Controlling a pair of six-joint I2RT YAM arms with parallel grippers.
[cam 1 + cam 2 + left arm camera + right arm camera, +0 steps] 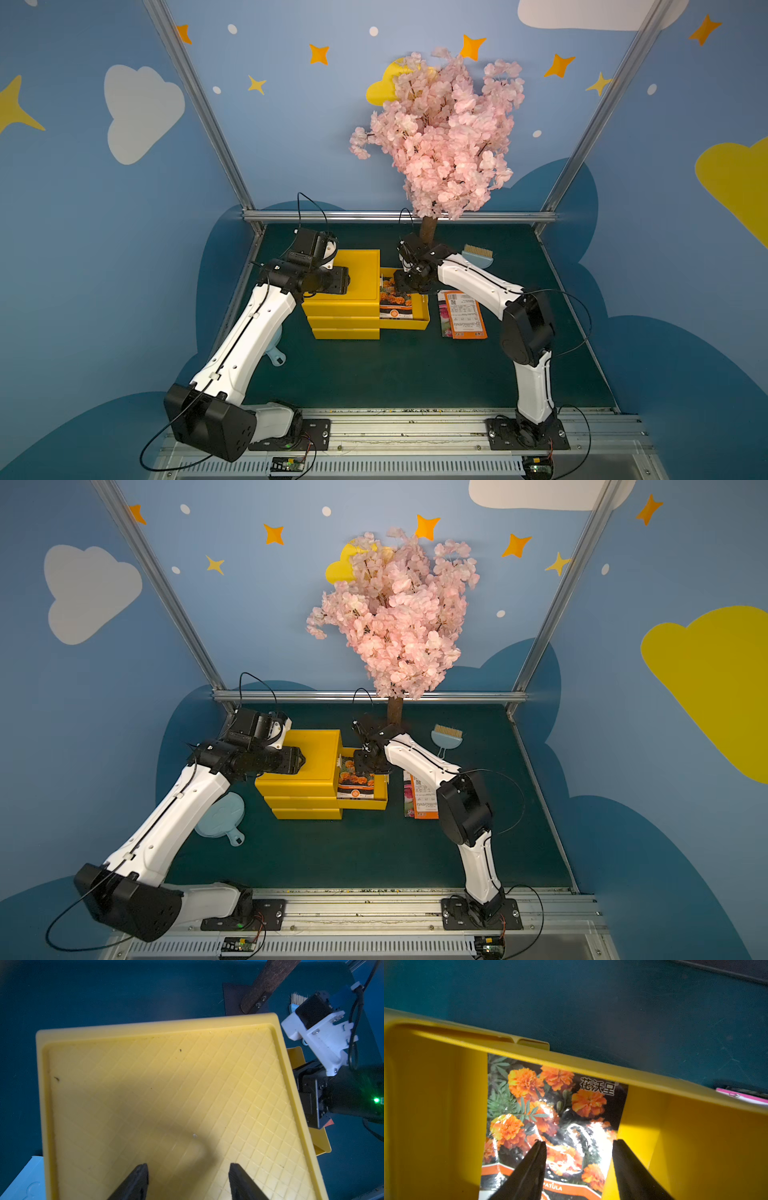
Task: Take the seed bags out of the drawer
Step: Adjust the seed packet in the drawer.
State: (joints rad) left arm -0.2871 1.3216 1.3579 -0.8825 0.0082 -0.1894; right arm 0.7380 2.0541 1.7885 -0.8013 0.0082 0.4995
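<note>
Right jaws apart — marigold seed bag (550,1109) beneath, inside yellow drawer (436,1105)

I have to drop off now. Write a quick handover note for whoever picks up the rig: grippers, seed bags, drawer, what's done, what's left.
Left gripper: open, empty, over the top of the yellow cube.
Right gripper: open, down in the pulled-out drawer, jaws apart just over the marigold bag, not gripping it.
Done: two bags are out, overlapped on the mat on the right arm's side of the drawer: the orange-backed bag on the pink-flower bag.
Left: grasp the marigold bag, lift it out, set it by the others. No other bag shows in the drawer.
</note>
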